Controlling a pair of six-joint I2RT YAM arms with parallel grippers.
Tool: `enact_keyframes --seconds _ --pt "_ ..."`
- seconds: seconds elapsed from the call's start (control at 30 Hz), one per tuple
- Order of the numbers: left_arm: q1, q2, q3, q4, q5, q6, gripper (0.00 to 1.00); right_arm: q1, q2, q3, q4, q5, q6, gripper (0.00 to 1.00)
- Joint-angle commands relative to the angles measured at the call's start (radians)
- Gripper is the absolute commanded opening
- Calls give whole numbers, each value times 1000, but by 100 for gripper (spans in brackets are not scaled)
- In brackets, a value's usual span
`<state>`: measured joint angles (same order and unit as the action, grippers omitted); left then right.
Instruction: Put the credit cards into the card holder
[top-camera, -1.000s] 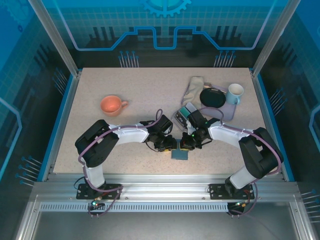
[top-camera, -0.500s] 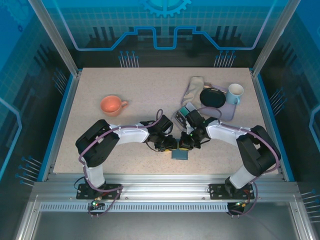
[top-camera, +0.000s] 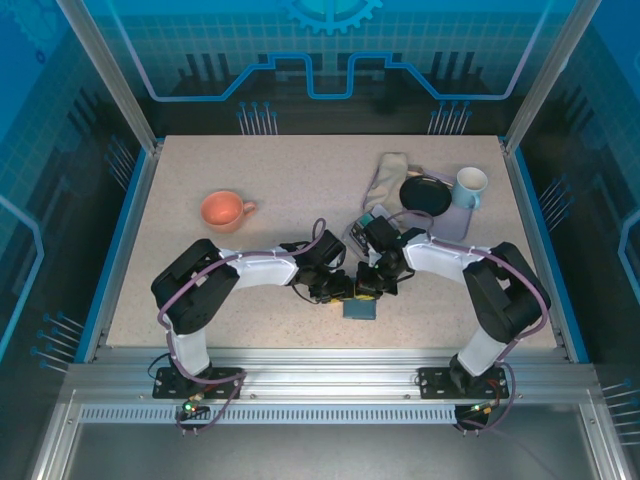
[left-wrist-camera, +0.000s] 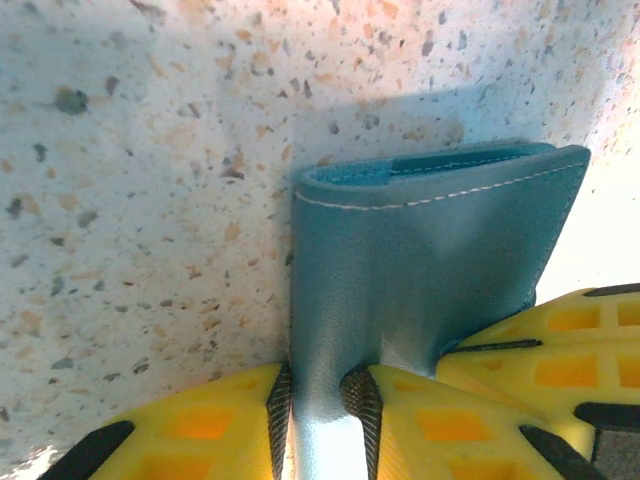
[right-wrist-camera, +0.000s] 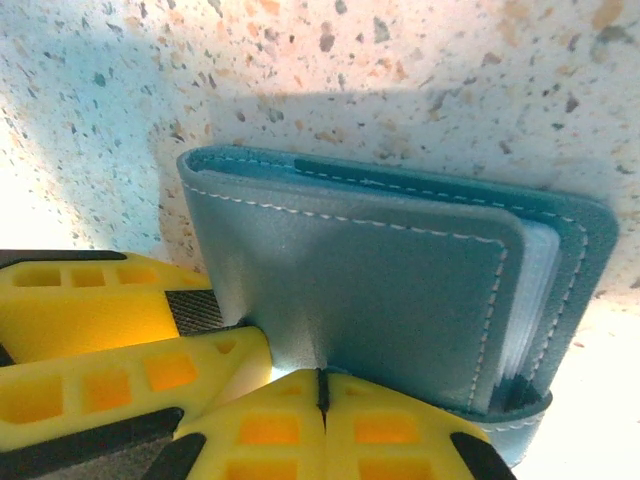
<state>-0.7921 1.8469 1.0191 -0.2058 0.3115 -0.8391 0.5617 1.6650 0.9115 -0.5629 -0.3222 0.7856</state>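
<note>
The left pincer (left-wrist-camera: 325, 400) is still part open around the wallet's folded edge, and the right pincer (right-wrist-camera: 320, 385) pinches a thin flap; uneven pulling could slip the soft flap free.

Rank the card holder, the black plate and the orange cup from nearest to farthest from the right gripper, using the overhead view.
1. card holder: directly at the right gripper, near the table's front edge.
2. black plate: farther back, on the right side.
3. orange cup: farthest, across on the left side.
</note>
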Motion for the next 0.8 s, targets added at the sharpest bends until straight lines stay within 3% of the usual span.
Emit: enact_keyframes --seconds 0.0,0.23,0.77 --pt "-23 34 -22 20 16 -3 28 -10 23 -59 52 106 -13 0" --pt "-24 34 -21 9 -2 -12 27 -29 -140 11 -37 52 -66 0" --pt "-24 32 -25 14 -5 -17 27 -7 -13 21 -31 42 -88 0"
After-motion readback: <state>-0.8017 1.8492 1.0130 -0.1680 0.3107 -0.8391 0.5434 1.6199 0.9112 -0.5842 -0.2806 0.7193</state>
